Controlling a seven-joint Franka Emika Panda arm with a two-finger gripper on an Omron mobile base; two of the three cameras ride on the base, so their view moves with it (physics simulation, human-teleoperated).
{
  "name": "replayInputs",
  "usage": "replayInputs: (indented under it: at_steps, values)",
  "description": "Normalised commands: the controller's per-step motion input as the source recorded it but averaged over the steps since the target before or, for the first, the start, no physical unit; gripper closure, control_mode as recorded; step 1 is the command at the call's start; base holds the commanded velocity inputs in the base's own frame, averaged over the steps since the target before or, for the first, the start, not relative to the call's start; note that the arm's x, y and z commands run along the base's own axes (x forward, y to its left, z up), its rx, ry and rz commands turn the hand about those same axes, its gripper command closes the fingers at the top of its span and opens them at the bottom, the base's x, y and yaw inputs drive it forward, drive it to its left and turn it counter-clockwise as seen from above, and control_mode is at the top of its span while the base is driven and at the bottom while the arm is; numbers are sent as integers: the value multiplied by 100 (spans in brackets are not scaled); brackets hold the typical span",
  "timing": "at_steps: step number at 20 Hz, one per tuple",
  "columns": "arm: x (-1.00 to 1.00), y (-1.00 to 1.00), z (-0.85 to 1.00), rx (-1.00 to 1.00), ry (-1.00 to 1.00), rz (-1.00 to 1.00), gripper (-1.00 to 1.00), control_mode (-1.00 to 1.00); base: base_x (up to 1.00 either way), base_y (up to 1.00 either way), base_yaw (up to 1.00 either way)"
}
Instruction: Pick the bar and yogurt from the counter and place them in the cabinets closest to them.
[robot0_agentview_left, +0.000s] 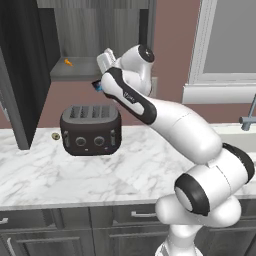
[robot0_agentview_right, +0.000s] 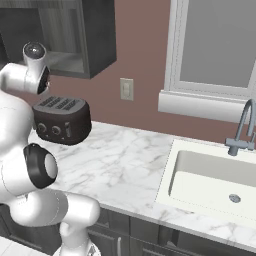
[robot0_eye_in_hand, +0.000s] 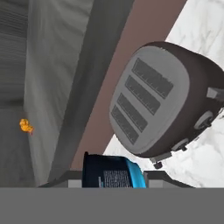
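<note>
A white robot arm holds its gripper (robot0_agentview_left: 98, 86), closed on the yogurt (robot0_eye_in_hand: 114, 173), raised above the toaster (robot0_agentview_left: 91, 129) just outside the open cabinet (robot0_agentview_left: 75, 67), apparently carrying it in, so next it must reach over the shelf and release.

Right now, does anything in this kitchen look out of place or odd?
Nothing is spilled or broken. Only one small orange thing lies alone on the shelf of the open cabinet, and a tiny greenish-yellow round thing sits loose on the counter beside the toaster.
</note>
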Motion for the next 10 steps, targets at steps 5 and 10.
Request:
replayInputs:
  at_steps: [5,10]
  values:
    - [7,0,49,0,-7,-4,100,-100,0,0,0]
    - [22,0,14,0,-11,-7,100,-100,0,0,0]
